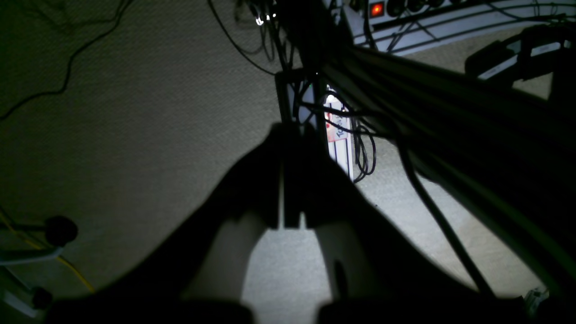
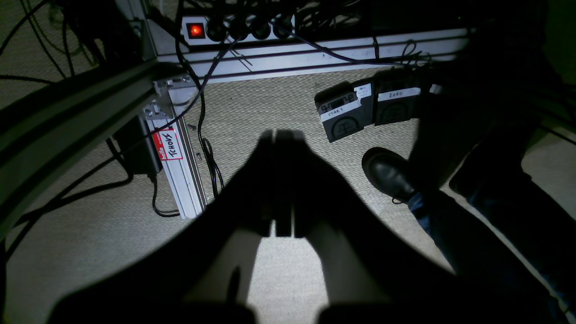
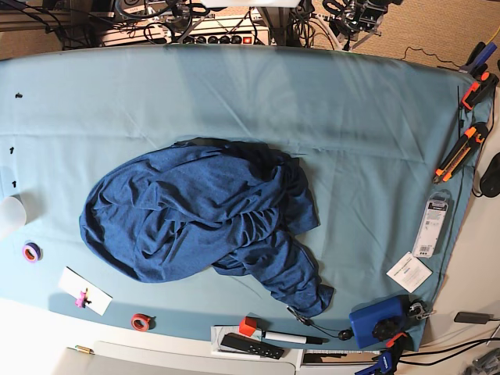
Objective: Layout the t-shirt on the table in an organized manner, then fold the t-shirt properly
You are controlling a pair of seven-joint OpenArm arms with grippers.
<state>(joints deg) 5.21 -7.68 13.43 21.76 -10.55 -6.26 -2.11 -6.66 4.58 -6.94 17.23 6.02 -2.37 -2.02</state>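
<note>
One t-shirt [image 3: 207, 223], a soft heathered navy heap of rumpled folds, is lying crumpled near the middle of the tabletop [image 3: 351, 117], whose smooth light teal cloth is carrying two tape rolls, one purple [image 3: 31, 251] and one red [image 3: 141, 321], along its left and near borders, and two orange-handled cutters [image 3: 461, 152] at its right edge. Both wrist views are looking down at woven beige carpet [image 1: 135, 112], where the left pincer [image 1: 288, 130] and the right pincer [image 2: 276, 135] are each hanging as a dark silhouette with jaws pressed together, gripping nothing.
</note>
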